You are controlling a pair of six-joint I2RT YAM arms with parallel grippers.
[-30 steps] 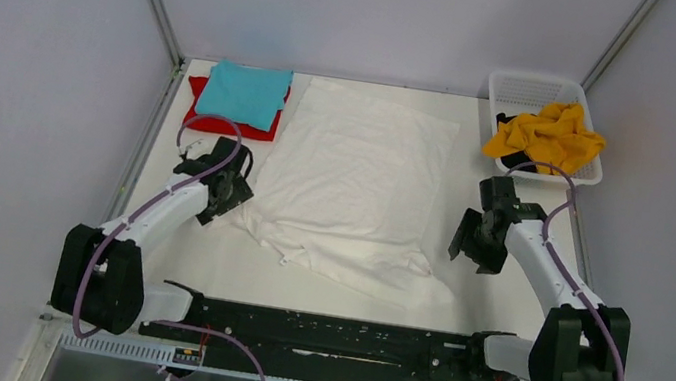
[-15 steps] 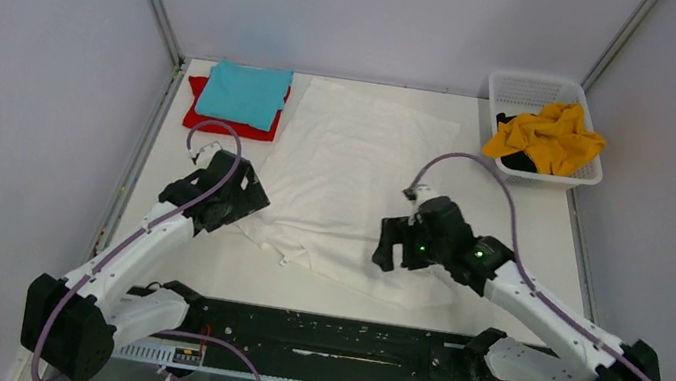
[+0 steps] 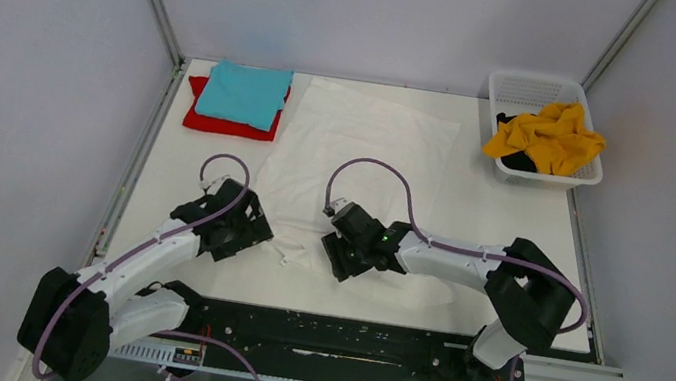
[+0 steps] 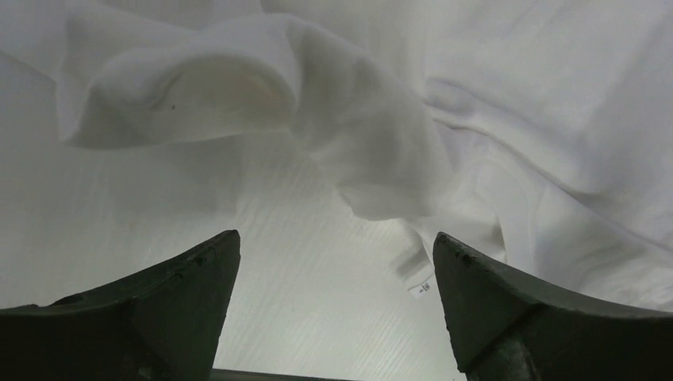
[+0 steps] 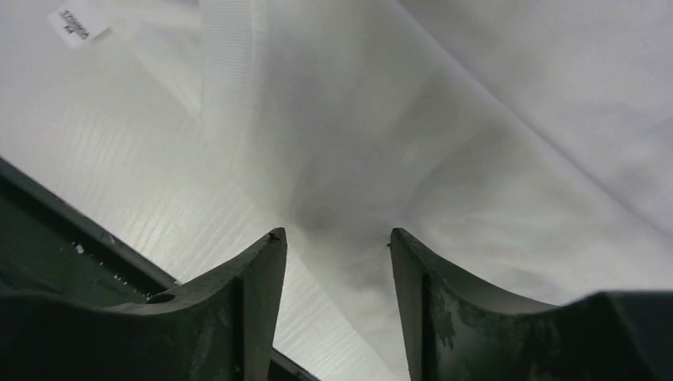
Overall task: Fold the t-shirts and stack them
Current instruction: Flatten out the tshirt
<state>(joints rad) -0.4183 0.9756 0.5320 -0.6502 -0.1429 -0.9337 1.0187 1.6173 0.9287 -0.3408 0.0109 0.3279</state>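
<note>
Two sets of jaws sit at the near hem. The left gripper (image 4: pixel 335 238) gapes wide and empty, with a curled corner just ahead of it. The right gripper (image 5: pixel 336 234), half open, is over the shirt's near edge. The white t-shirt (image 3: pixel 360 148) lies spread on the counter (image 3: pixel 501 225), its long axis running away from the arms and its near edge rumpled.
</note>
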